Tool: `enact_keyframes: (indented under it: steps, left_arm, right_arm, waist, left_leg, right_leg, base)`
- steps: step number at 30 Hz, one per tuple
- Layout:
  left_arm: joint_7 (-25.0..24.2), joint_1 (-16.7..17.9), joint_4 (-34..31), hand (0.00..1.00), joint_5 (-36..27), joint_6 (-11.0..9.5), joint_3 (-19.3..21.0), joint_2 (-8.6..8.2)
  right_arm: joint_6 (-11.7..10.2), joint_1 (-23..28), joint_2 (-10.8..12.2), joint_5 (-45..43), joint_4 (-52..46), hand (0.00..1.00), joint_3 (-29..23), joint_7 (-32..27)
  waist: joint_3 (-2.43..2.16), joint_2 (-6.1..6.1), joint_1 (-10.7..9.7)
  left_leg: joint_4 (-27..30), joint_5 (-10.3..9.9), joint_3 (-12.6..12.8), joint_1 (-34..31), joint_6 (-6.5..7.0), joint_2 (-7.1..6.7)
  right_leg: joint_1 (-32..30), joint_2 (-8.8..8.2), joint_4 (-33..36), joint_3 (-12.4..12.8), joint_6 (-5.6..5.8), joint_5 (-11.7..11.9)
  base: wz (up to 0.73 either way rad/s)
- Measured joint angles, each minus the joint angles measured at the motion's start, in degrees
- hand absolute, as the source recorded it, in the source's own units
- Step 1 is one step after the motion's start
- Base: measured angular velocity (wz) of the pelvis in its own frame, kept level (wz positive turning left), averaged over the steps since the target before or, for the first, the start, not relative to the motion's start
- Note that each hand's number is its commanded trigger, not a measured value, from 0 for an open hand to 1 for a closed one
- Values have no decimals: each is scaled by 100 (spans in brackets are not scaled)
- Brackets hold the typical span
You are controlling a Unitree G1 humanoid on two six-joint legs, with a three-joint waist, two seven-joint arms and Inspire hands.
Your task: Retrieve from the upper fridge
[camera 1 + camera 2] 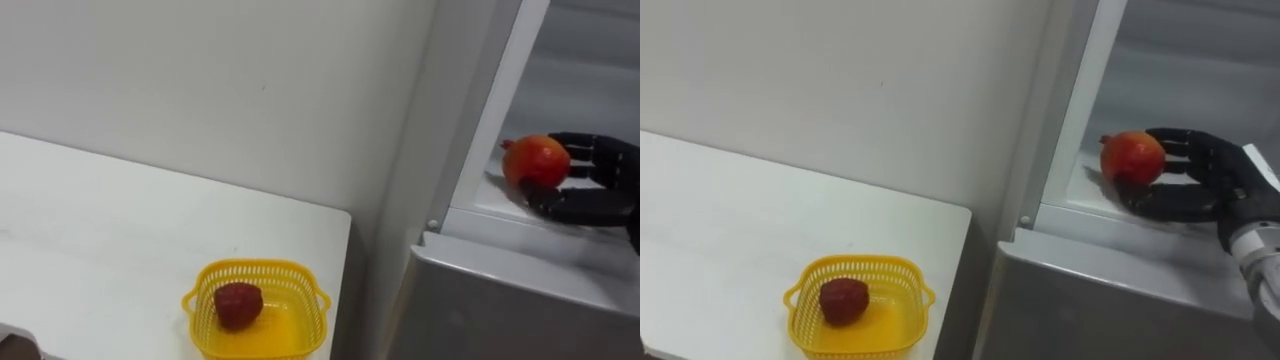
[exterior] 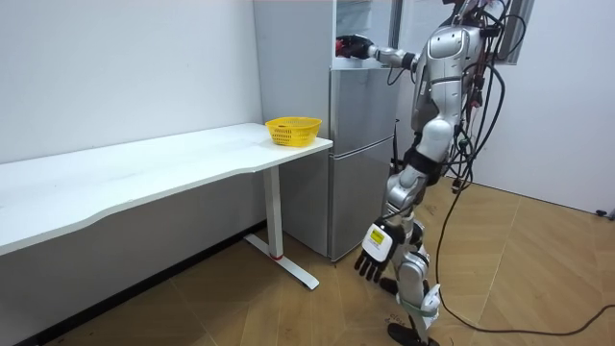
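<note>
The black fingers (image 1: 1185, 140) of the right hand (image 1: 1210, 185) are curled around one round fruit (image 1: 1132, 157), with the thumb lying under its near side. The fruit is smooth-skinned, red shading to orange, with a small nub at its top. It sits inside the upper compartment of the fridge (image 1: 1110, 290), low over the pale shelf (image 1: 1080, 195) and close to the front edge of the opening. The fridge is a single tall grey box with a flat, matte lower door, which is closed.

Just beside the fridge, on its left, stands one long white desk (image 1: 710, 210) with a smooth top. On the desk corner nearest the fridge sits one yellow plastic basket (image 1: 856, 262), squarish with rounded corners, lattice walls and two small loop handles. One dark red, lumpy fruit (image 1: 843, 300) lies inside it.

In the room view the robot stands upright in front of the fridge on a wooden floor. Its left hand (image 2: 373, 252) hangs by its thigh, well below the fridge's upper compartment, with the fingers loosely spread and empty.
</note>
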Motion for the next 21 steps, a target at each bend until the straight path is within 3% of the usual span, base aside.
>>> enact_keyframes:
  steps: [9, 14, 19, 21]
  left_arm:
    - [107, 150, -2, 0, -27, -172, 90, -34]
    - [113, 199, -3, 0, -35, -228, 86, -41]
    - [220, 259, -16, 0, -12, -284, 122, -137]
    - [264, 311, -13, 0, -4, -286, 200, -248]
  right_arm:
    - [-9, 1193, 20, 11, -1630, 100, -226, -307]
    - [-15, 1486, 86, 62, -2243, 100, -230, -402]
    - [-29, 1771, 337, -39, -2965, 100, -561, -532]
    - [-75, 1959, 494, -165, -3442, 100, -728, -645]
  waist:
    - [28, -28, -2]
    - [40, -2, -95]
    - [41, 95, -192]
    - [18, 206, -202]
  left_leg:
    - [-3, 0, 106, 3, 0, -11]
    - [3, -1, 172, 3, 0, -15]
    - [-3, -1, 196, -2, 0, -18]
    - [-4, -1, 258, 1, 0, -20]
  right_leg:
    - [-29, -3, 7, 81, 5, 0]
    - [-33, -3, 11, 94, 15, 6]
    - [-47, 10, 8, 184, 21, 4]
    - [-67, 20, 16, 240, 28, 9]
  base:
    - [-3]
    - [-2]
    - [-3]
    - [-14]
